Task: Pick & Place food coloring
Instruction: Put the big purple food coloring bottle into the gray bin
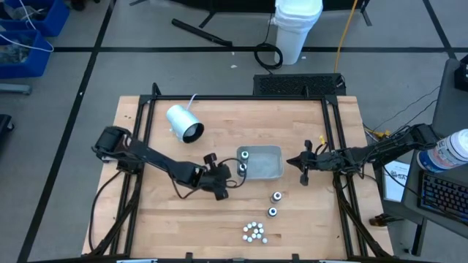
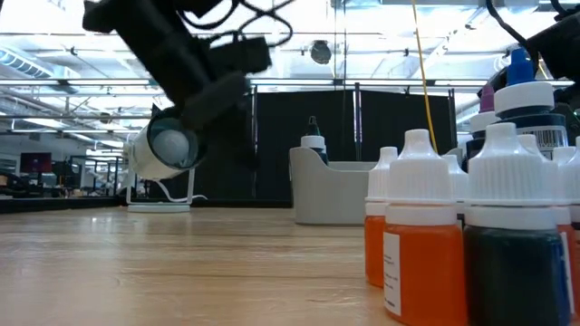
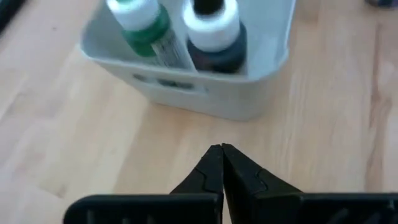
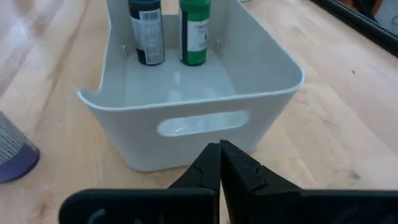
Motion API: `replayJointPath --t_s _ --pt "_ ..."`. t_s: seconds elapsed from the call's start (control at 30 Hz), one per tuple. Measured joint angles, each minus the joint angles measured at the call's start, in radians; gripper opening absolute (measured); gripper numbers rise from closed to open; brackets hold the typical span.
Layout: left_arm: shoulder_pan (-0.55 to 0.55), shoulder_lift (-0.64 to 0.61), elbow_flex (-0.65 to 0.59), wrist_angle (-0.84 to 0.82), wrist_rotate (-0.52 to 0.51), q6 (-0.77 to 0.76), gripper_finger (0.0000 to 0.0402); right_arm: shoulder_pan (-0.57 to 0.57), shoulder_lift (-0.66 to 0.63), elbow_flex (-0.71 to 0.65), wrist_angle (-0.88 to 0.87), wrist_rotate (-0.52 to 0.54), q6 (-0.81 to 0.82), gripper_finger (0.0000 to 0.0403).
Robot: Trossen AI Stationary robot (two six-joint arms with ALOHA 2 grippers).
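food coloring bottles (image 4: 147, 31) with printed labels, lettering seemingly too blurred to read, no other text legible

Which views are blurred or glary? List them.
Low view: the nearest food coloring bottles loom large and soft, and the ceiling lights behind glare white. Left wrist view: the bottles in the grey tray are blurred. Right wrist view: the tray is sharper, its floor showing pale sheen. High view: even light.
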Motion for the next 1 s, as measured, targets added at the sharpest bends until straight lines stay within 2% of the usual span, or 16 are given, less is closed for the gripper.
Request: replayJointPath --t_s 0.2,0.33,0.53,0.63,0.73,0.9,1.0 --pt "-0.006 -0.037 0.000 -0.022 -0.081 0.021 0.0005 0.000 0.000 0.000 0.016 -0.016 -0.005 0.0000" --pt "-0.039 -0.077 -0.001 -0.039 -0.090 0.092 0.0004 0.003 -0.003 0.001 0.014 -0.023 -0.007 0.0000" --pt "-0.102 -0.209 -0.036 -0.023 -0.107 0.229 0.0003 0.003 -0.027 0.064 -0.176 -0.074 0.018 0.0000" --pt "-0.090 -0.305 -0.122 0.091 -0.050 0.291 0.0006 0.003 -0.040 0.093 -0.236 -0.073 0.033 0.0000" --pt "-0.047 -0.388 -0.265 0.302 0.061 0.398 0.0003 0.002 -0.053 0.112 -0.284 -0.116 0.061 0.0000" --pt "0.055 -0.461 -0.490 0.712 0.327 0.547 0.0005 0.003 -0.063 0.116 -0.284 -0.285 0.052 0.0000" --pt "0.102 -0.470 -0.539 0.776 0.365 0.548 0.0003 0.003 -0.065 0.117 -0.272 -0.372 0.017 0.0000"
